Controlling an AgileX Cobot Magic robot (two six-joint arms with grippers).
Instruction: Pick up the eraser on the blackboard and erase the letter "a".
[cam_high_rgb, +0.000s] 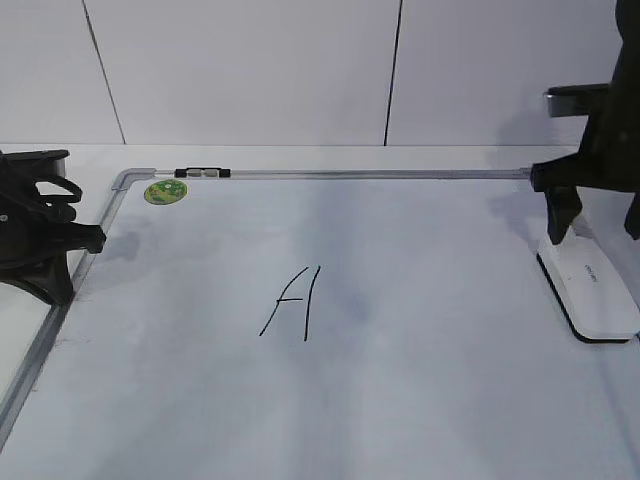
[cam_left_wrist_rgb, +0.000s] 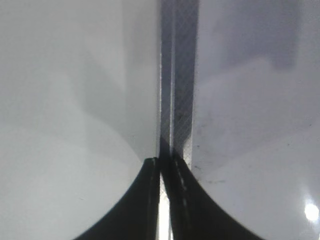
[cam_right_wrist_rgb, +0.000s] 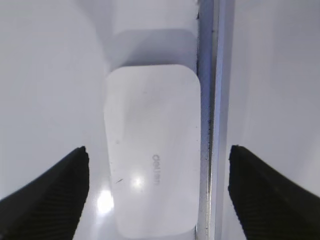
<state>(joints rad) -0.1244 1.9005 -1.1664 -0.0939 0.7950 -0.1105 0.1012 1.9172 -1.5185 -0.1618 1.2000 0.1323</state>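
Note:
The eraser, a flat white block with a black base, lies on the blackboard against its right frame. My right gripper hangs open just above it, one finger on each side. In the right wrist view the eraser lies between the wide-apart fingertips of the right gripper, beside the metal frame. My left gripper rests at the board's left edge, shut on nothing. In the left wrist view the left gripper sits over the frame strip. The letter "a" shows in the exterior high view.
A tall slanted capital "A" is drawn mid-board. A round green sticker sits near the far left corner, with a small black-and-white clip on the top frame. A white wall stands behind.

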